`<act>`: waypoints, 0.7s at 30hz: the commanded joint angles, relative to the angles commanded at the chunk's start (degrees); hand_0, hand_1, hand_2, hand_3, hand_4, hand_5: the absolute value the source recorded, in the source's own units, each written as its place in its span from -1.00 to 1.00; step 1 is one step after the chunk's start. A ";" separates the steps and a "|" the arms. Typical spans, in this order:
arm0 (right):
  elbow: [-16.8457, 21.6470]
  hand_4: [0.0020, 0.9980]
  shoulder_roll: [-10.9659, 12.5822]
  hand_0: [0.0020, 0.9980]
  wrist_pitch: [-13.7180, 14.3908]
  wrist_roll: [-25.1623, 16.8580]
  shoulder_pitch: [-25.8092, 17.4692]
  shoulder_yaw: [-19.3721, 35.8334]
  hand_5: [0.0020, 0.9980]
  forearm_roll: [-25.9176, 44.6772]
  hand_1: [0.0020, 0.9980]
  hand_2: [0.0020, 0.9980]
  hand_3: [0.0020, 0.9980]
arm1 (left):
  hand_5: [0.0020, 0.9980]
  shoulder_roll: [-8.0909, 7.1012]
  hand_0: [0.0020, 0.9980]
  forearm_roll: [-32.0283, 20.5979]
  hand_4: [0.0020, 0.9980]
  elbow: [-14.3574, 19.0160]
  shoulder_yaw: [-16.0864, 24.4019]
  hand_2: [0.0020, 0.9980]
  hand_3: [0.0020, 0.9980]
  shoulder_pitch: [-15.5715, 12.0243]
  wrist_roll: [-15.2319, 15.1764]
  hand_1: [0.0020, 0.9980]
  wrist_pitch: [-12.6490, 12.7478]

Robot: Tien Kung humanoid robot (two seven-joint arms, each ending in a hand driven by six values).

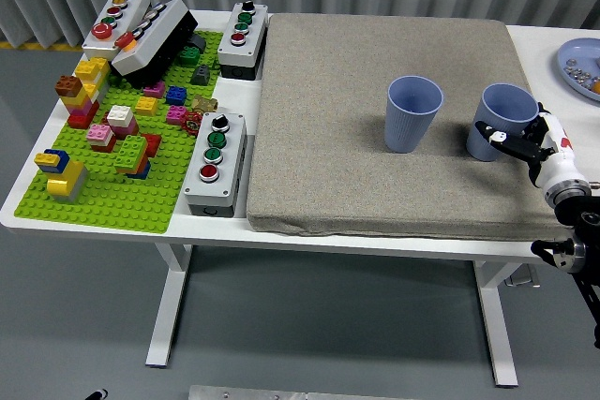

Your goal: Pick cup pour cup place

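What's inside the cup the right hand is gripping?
The gripped cup stands about upright on the pad; its visible inner wall shows only blue. The right hand wraps its near side, and the bottom is hidden, so whether it holds anything cannot be told.

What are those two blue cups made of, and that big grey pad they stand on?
The left cup and the right cup, which the right hand grips, look like matte plastic or coated paper: finely ribbed walls, thin rims, uniform pale blue with no gloss. The pictures leave open which. The pad looks like coarse woven fabric or felt over something thick: speckled grey-beige texture, soft rounded edges.
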State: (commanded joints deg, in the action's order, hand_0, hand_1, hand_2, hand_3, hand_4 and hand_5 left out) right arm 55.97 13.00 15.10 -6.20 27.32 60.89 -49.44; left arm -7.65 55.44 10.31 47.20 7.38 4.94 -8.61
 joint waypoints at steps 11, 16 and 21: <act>0.32 0.68 0.24 0.88 -0.28 0.54 -0.10 0.38 -0.43 -0.71 0.85 0.95 0.93 | 1.00 -0.05 0.65 -0.22 0.12 0.00 -0.23 0.65 0.50 -0.05 -0.04 0.57 0.01; 0.65 0.68 0.30 0.89 -0.45 0.84 -0.38 0.25 -0.44 -1.02 0.84 0.96 0.93 | 1.00 -0.09 0.64 -0.39 0.12 0.00 -0.40 0.65 0.50 -0.23 -0.06 0.57 -0.01; 1.03 0.68 0.39 0.89 -0.72 1.29 -0.53 0.20 -0.44 -1.26 0.84 0.96 0.93 | 1.00 -0.15 0.64 -0.75 0.12 0.00 -0.75 0.65 0.50 -0.18 -0.18 0.57 0.02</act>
State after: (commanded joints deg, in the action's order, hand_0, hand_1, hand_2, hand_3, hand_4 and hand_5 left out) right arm 57.00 13.39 14.38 -4.91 26.79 61.09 -50.71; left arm -7.80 54.68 10.31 46.46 7.20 4.76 -8.59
